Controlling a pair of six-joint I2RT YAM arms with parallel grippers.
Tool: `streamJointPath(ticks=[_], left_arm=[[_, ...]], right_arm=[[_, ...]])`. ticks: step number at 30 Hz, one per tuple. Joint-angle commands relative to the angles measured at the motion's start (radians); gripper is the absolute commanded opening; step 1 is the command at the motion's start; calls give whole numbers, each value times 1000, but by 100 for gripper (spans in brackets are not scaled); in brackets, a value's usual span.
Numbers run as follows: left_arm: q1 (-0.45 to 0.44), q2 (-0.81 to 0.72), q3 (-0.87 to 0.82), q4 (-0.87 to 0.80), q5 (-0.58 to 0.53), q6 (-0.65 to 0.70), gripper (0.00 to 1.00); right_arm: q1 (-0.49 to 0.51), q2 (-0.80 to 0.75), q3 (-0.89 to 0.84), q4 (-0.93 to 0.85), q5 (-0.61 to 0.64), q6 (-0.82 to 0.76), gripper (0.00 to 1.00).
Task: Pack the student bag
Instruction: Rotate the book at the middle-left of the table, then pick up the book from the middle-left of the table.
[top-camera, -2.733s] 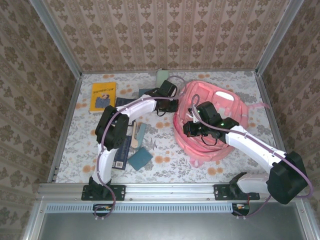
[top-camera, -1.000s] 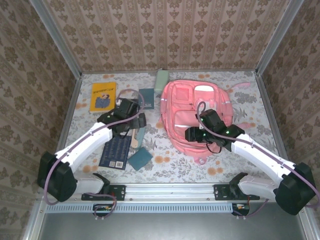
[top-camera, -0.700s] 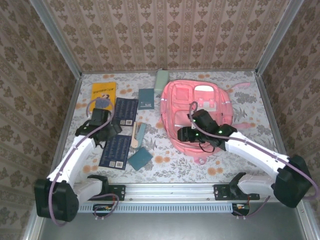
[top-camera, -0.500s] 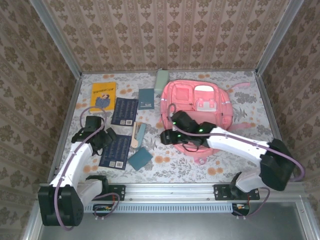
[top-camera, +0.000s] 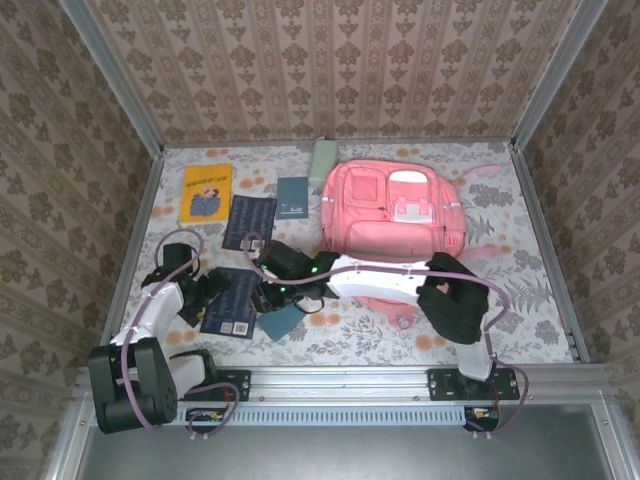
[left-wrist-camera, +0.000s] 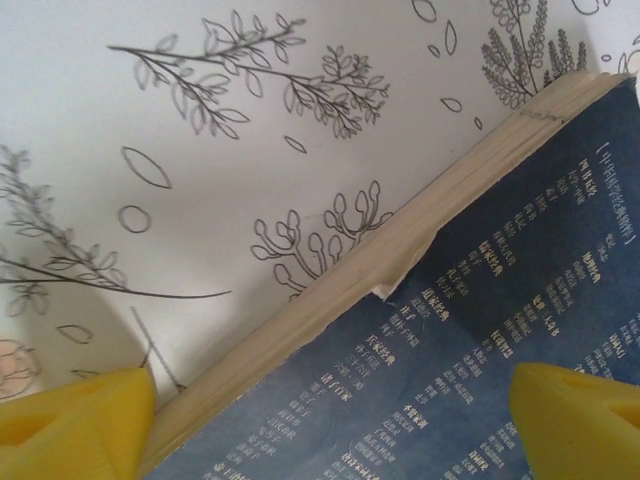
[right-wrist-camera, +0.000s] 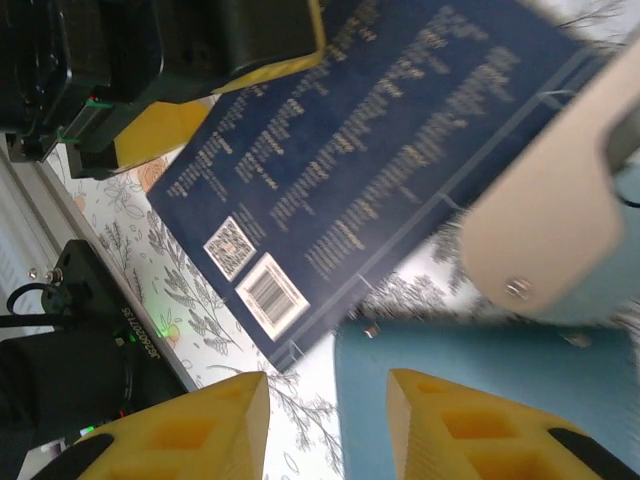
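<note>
Student bag (top-camera: 390, 208) lies flat at the far right of the table (top-camera: 545, 290), front pockets up, well apart from both my claws.

My left claw (left-wrist-camera: 325, 425) is low at the near-left dark blue book (left-wrist-camera: 480, 330). The fingers are spread wide. 1 yellow fingertip (left-wrist-camera: 70, 425) is over the flowered cloth just beside the page edge, and the other is over the cover. Nothing is clamped. The cover edge between them has a small nick.

My right arm reaches across the table to that same book. My right claw (right-wrist-camera: 328, 425) hangs with its 2 fingers a narrow gap apart and nothing between them. Beyond its tips I see the book's barcode corner, with a teal notebook (right-wrist-camera: 480, 360) just beside it. A pale beige piece (right-wrist-camera: 545, 215) with a screw lies over the notebook's edge; it is too blurred to say what it is.

From above, a second dark blue book (top-camera: 250, 222) lies farther back, with a yellow book (top-camera: 207, 192) to its left. A small teal book (top-camera: 292, 197) sits beside the bag, and a pale green case (top-camera: 322, 158) sits at the bag's far-left corner.
</note>
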Motion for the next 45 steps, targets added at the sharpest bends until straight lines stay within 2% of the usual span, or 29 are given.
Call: streamJointPath(ticks=[1, 4, 11, 15, 19, 24, 29, 32, 40, 45], left_arm=[[5, -3, -56, 73, 110, -41, 92], [-11, -13, -102, 135, 185, -67, 89], [-183, -96, -145, 171, 166, -210, 89], [-331, -151, -167, 212, 97, -340, 89], [-491, -136, -152, 255, 21, -440, 89], [-597, -101, -54, 146, -65, -436, 90], [-581, -161, -28, 42, -129, -396, 91], [-529, -205, -28, 6, -131, -371, 91], [-422, -284, -34, -65, -95, -291, 92], [-419, -290, -35, -64, -84, -278, 92]], right_arm=[[-2, 81, 56, -25, -27, -9, 35], [-14, 111, 61, -13, -5, 6, 36], [-108, 59, -49, -44, 164, 71, 35], [-176, -11, -149, -35, 213, 73, 35], [-225, -61, -200, -43, 221, 49, 36], [-223, -147, -222, -30, 199, 16, 37], [-172, -169, -193, -25, 166, -2, 39], [-127, -151, -147, -31, 169, -10, 39], [-84, 39, 22, -55, 134, -1, 37], [-109, 121, 87, -125, 216, 8, 38]])
